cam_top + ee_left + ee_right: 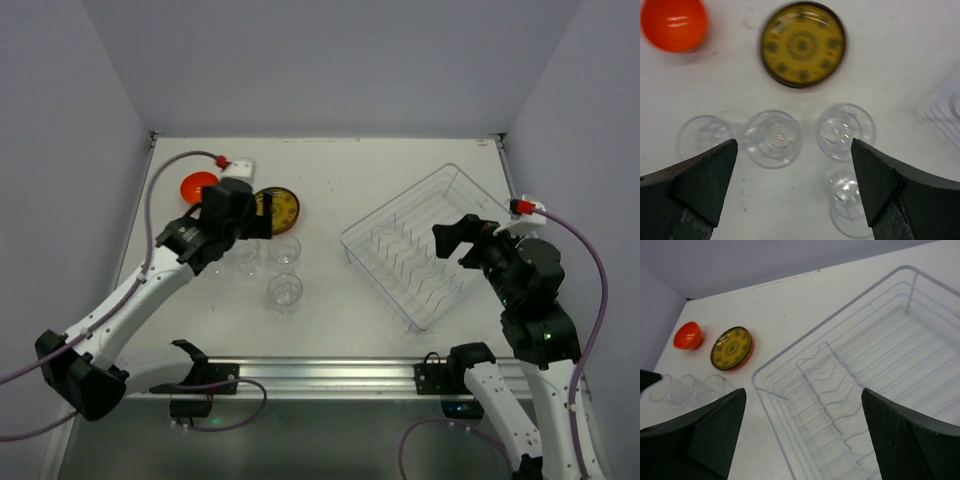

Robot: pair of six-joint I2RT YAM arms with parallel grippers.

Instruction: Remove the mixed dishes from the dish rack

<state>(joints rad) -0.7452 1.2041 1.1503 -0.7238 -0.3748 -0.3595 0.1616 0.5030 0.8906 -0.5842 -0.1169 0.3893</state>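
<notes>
The clear dish rack (347, 241) stands at the right with nothing showing in it; its wire dividers (840, 385) fill the right wrist view. Left of it on the table are an orange-red bowl (197, 186), a brown-yellow patterned plate (279, 208) and several clear cups (285, 291). My left gripper (250, 228) hovers open above the cups, holding nothing. In the left wrist view one cup (773, 138) lies between the wide-apart fingers (715, 170), with others (845, 131) beside it. My right gripper (456, 243) is open over the rack's near right part.
A small white block with a red tip (236, 162) is fixed to my left gripper. Purple cables trail from both arms. A metal rail (320, 375) runs along the near edge. Grey walls close in the left, back and right sides.
</notes>
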